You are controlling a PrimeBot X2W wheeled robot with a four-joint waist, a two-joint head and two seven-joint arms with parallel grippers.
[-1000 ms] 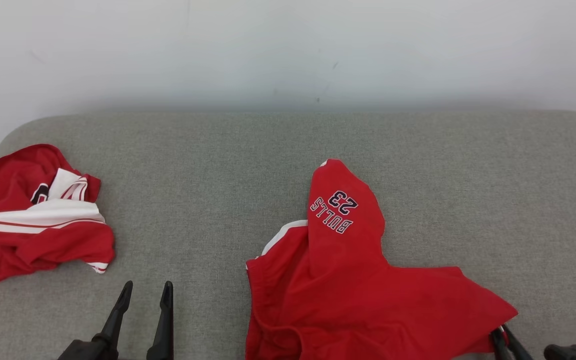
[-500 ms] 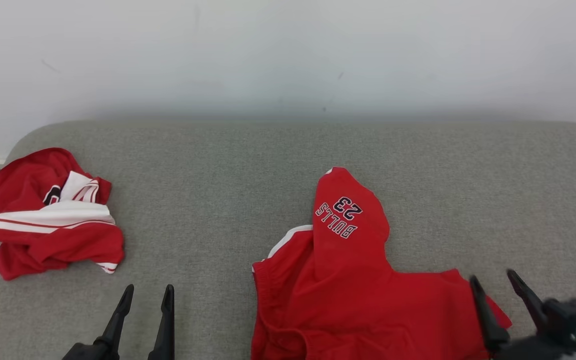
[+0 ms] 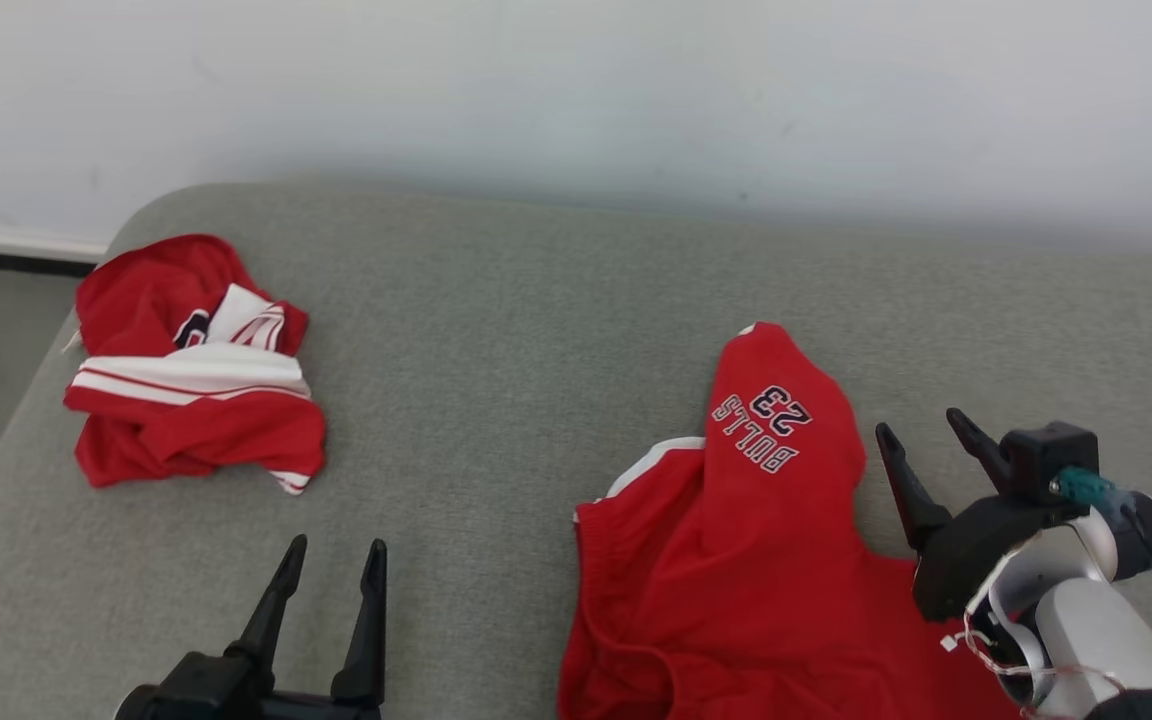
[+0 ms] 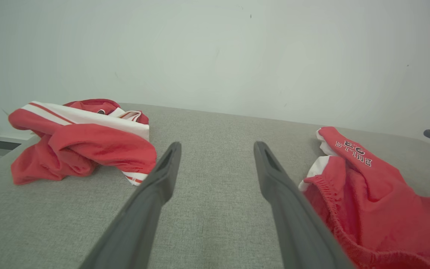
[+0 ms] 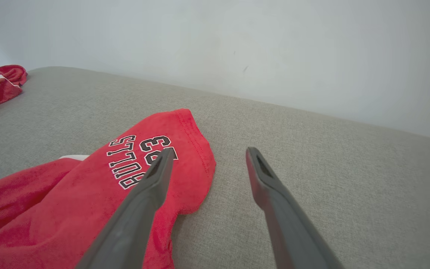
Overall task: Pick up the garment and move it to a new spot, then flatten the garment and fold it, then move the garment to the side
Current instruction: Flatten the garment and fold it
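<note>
Now my right gripper (image 3: 918, 423) and left gripper (image 3: 337, 543) stand wide, empty; I'd pinch the garment (image 3: 736, 560) at its apparently folded leg.

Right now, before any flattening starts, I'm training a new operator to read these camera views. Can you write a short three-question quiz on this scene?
1. True or false: the right claw is shut on the red shorts.
2. What does the print on the shorts read? A) LAKERS 24 B) BULLS 23 C) HEAT 6
3. Fill in: the crumpled red-and-white garment lies on the grey cushion to the robot's ___ of the left claw.

Key: 1) False: its jaws stand apart with nothing between them. 2) B. 3) left.
</note>
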